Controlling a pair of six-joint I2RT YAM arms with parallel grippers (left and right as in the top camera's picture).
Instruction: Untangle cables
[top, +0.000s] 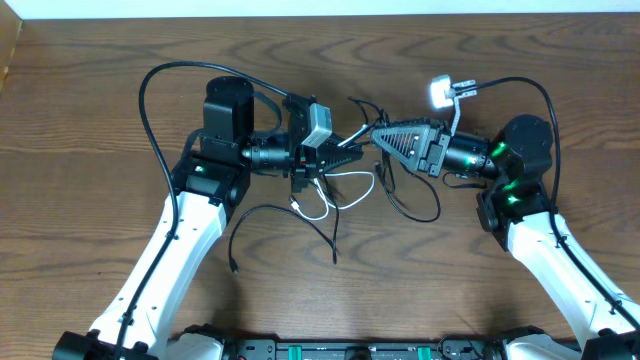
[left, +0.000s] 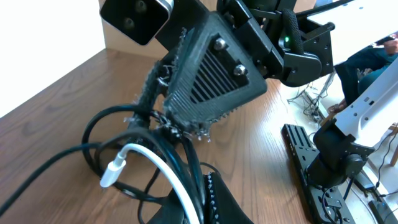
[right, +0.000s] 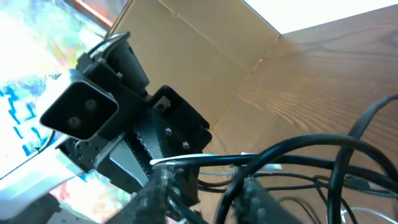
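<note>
The cables are a tangle of thin black cords and one white cord held up between my two grippers above the table's middle. My left gripper points right and is shut on the white and black cords, as the left wrist view shows; the white plug hangs free beside it. My right gripper points left, close to the left one. Black cords run between its nearly closed fingers in the right wrist view. It also shows in the left wrist view.
Loose black cord ends trail toward the front and loop under the right gripper. Thick arm cables arch at the left and right. A cardboard box stands past the left arm. The table's far edge is near.
</note>
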